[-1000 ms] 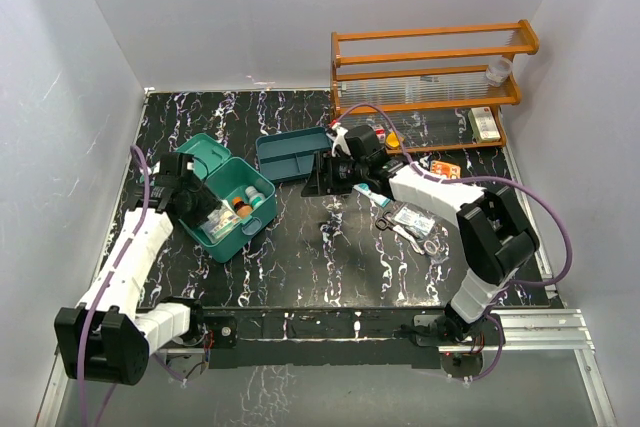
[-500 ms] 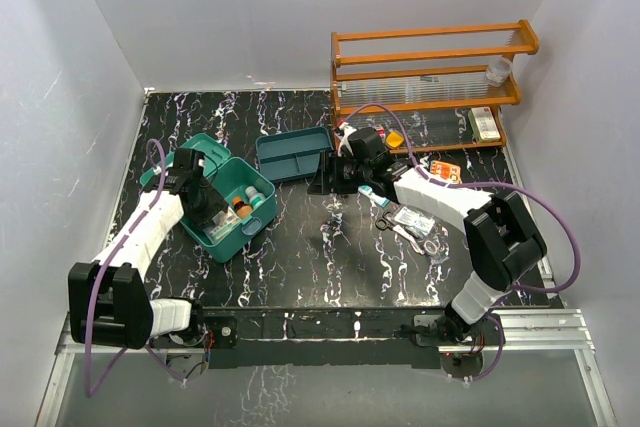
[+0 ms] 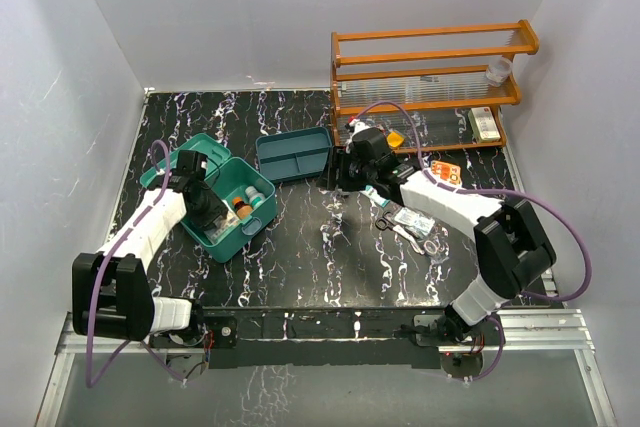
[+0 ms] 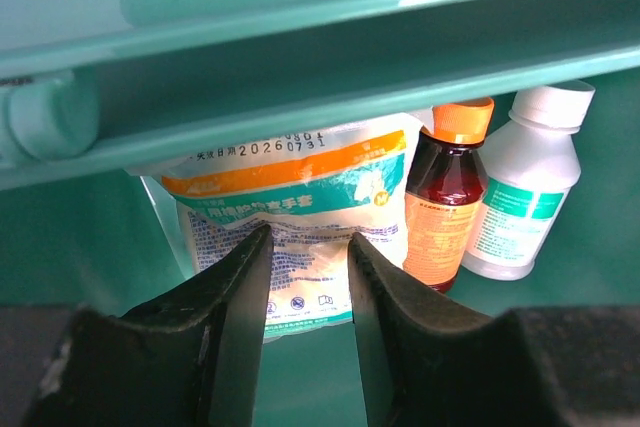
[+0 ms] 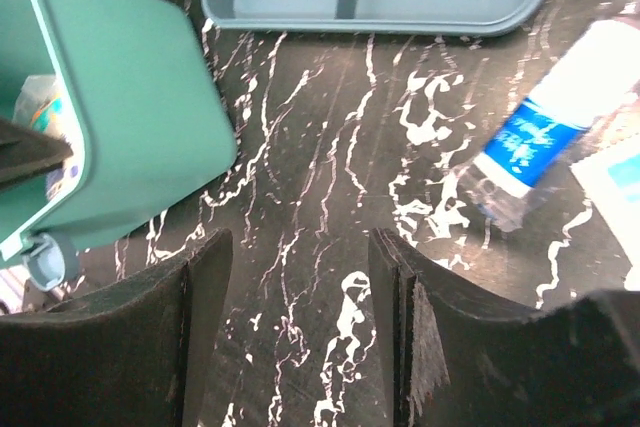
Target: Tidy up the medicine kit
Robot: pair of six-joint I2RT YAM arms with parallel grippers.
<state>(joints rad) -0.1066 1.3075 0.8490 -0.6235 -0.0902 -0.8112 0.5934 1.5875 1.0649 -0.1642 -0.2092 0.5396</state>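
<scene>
Reaching up from its base at the near left corner, the left arm (image 3: 140, 237) bends to the right and tips its wrist down into the medicine kit (image 3: 248, 230). The kit sits on the left part of the dark surface (image 3: 300, 247), and its lid is open toward the far left.

The left fingers (image 4: 235, 317) are a little apart, with a thin gap between them. Their tips hang over a white and orange pouch (image 4: 290, 197) inside the kit. I cannot tell if they touch it. Just to the right of the pouch are a brown bottle (image 4: 447, 207) with an orange cap and a white bottle (image 4: 525, 197), side by side.

The right arm (image 3: 445, 202) stretches from the near right corner toward the far left, across the middle of the surface. Its wrist hangs over the surface near the right end of a blue tray (image 3: 280, 157). The tray lies just to the far right of the kit.

The right fingers (image 5: 195, 317) are wide apart and hold nothing. A blue and white tube (image 5: 535, 137) lies on the surface near them.

An orange rack (image 3: 430, 47) stands at the far right.
</scene>
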